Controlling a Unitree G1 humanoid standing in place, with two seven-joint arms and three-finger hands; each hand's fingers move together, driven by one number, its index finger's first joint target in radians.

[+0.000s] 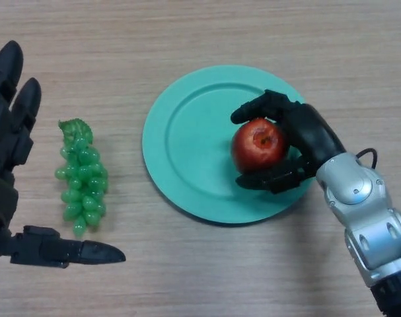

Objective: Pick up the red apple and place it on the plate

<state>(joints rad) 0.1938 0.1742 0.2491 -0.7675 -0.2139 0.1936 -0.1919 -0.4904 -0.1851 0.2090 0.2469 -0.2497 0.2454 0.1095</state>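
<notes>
A red apple (pixel 258 144) is over the right part of a teal plate (pixel 187 142) in the middle of the wooden table. My right hand (pixel 306 135) comes in from the lower right and is shut on the apple, fingers above it and thumb below it. I cannot tell whether the apple rests on the plate or is held just above it. My left hand (pixel 8 125) is open at the left edge, fingers straight and thumb stretched out to the right, holding nothing.
A bunch of green grapes (pixel 81 177) lies on the table left of the plate, between the plate and my left hand.
</notes>
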